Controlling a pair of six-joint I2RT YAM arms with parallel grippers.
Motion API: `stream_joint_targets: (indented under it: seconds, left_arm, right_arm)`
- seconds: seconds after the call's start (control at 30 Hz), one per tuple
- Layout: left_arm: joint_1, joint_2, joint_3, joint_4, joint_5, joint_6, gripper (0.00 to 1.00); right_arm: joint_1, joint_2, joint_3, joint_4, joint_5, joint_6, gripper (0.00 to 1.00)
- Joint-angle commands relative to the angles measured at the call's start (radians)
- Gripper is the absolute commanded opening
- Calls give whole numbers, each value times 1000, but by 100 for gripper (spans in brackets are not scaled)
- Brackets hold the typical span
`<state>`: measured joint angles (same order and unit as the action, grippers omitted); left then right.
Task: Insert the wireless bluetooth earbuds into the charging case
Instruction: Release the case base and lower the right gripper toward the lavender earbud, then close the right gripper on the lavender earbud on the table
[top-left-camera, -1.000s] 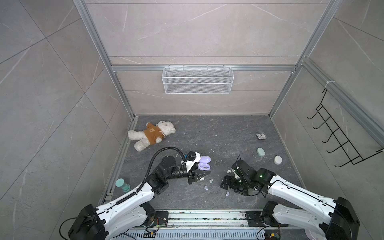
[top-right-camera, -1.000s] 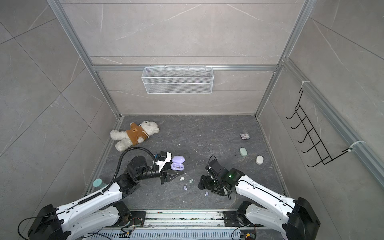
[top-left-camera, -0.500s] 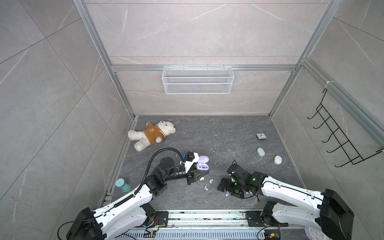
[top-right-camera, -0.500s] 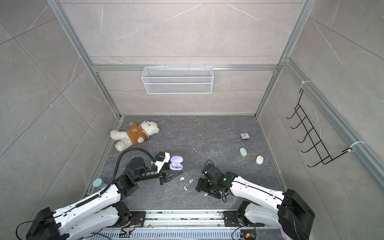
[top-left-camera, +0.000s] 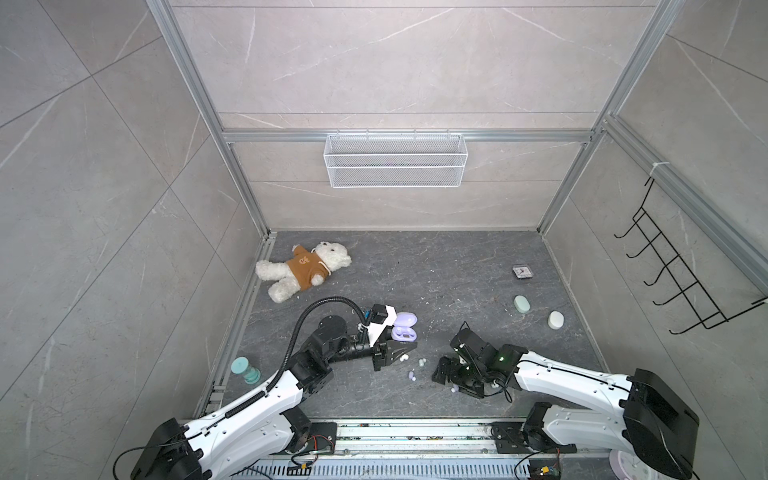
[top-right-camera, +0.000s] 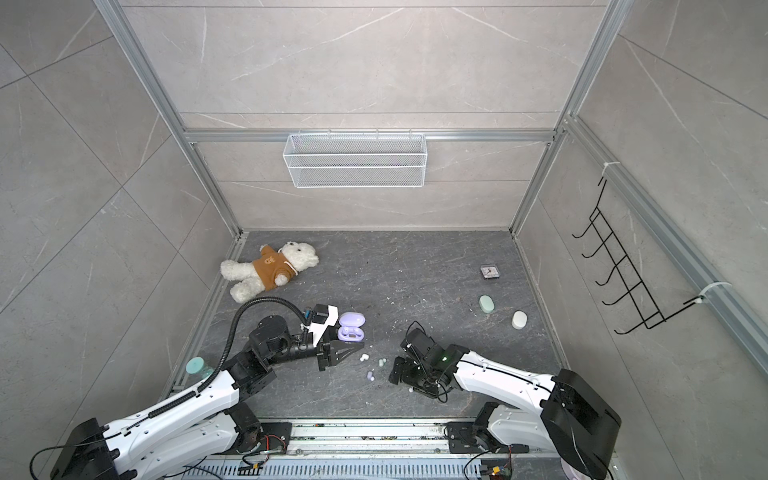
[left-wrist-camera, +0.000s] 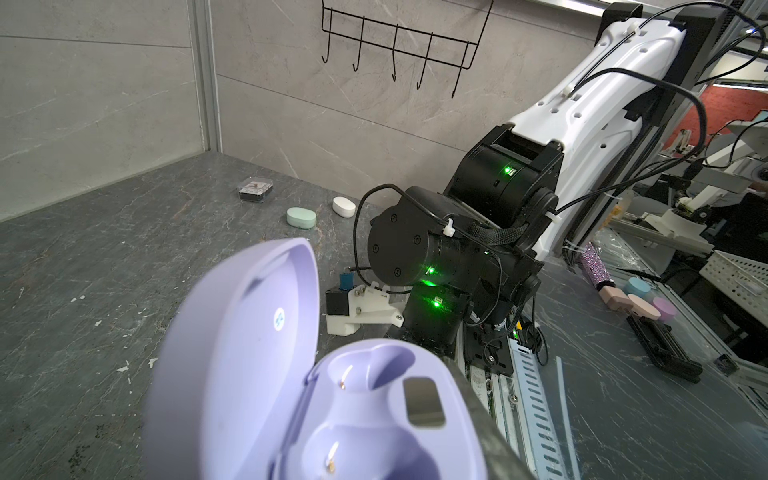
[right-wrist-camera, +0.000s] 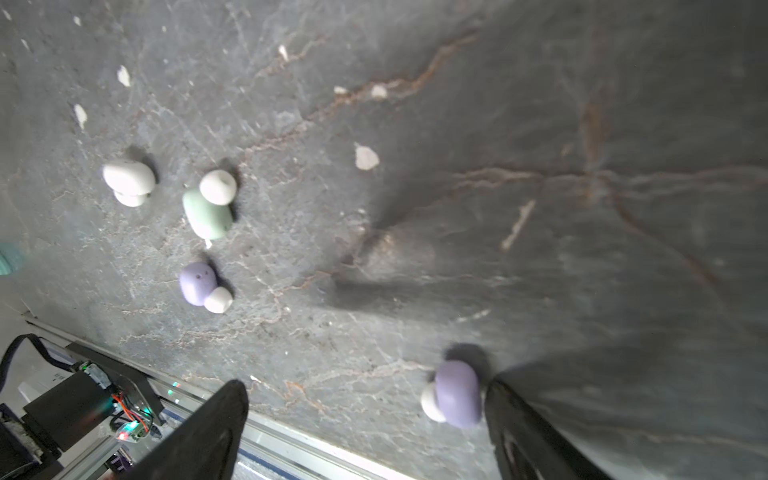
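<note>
The lilac charging case (left-wrist-camera: 365, 415) stands open, lid up, both of its wells bare. My left gripper (top-left-camera: 410, 347) is shut on its base; one dark finger (left-wrist-camera: 494, 428) shows along the case's side, and the lid hides the other. The case (top-left-camera: 404, 330) is left of centre in the top right view. On the floor lie a white earbud (right-wrist-camera: 129, 178), a mint one (right-wrist-camera: 208, 214) and a lilac one (right-wrist-camera: 197, 282). A second lilac earbud (right-wrist-camera: 455, 392) lies just inside one finger (right-wrist-camera: 523, 432) of my right gripper (right-wrist-camera: 365, 388), which is open wide and low over the floor.
A teddy bear (top-left-camera: 303, 270) lies at the back left. A shut mint case (top-left-camera: 522, 304), a shut white case (top-left-camera: 555, 320) and a small clear box (top-left-camera: 522, 272) sit at the right. A teal bottle (top-left-camera: 245, 370) stands by the left rail. A wire basket (top-left-camera: 395, 160) hangs on the back wall.
My right gripper has moved toward the front edge and a little left, coming down beside the second lilac earbud. The left gripper and the case have hardly moved.
</note>
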<state>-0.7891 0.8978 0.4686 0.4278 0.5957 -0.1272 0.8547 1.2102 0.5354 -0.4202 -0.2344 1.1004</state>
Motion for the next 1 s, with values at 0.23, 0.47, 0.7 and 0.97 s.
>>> stream_joint_targets:
  seconds: [0.23,0.47,0.7,0.97]
  left_arm:
    - [5,-39,2,-4,-25,3,28]
    - [5,-44,-1,-7,-28,4,28]
    - [5,-44,-1,-7,-28,1,28]
    - [5,-46,0,-10,-30,1,28]
  right_arm:
    - [5,37,28,8,-22,-26,92]
    - [6,46,49,3,-32,-27,92]
    - [6,54,73,-5,-34,-62,92]
    - [8,56,90,-20,-38,-74,92]
